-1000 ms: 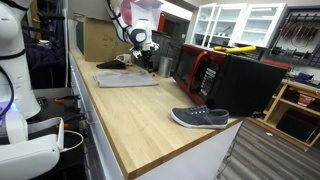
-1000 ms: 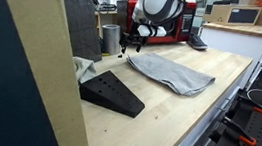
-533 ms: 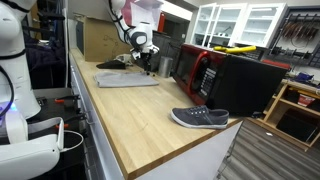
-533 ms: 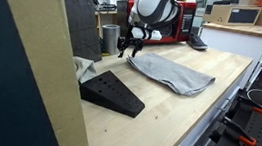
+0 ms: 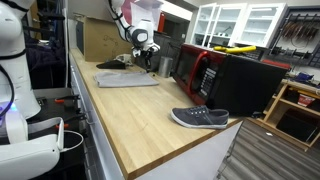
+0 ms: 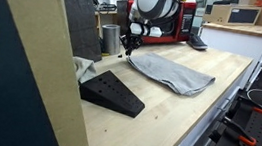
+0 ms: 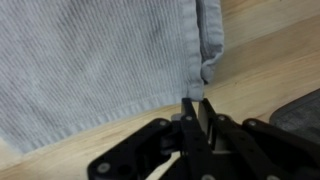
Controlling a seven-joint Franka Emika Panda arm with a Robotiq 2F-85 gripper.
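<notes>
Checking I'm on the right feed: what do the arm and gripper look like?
The arm has smooth, rounded white shells with darker parts at the joints. The gripper is matt black: two slim fingers on angular linkage bars, dark against the grey cloth. No markings can be made out, but a dark cable runs along the arm.

Grey ribbed cloth (image 7: pixel 100 60) fills the upper left of the view, lying flat on a wooden table (image 7: pixel 270 45). Bare wood shows to the right of the cloth and below its hem. The cloth's lower right corner is puckered. The black gripper (image 7: pixel 195 104) meets that corner from below, jaws drawn together on the hem. A blurred dark shape (image 7: pixel 303 112) lies right of the cloth.
</notes>
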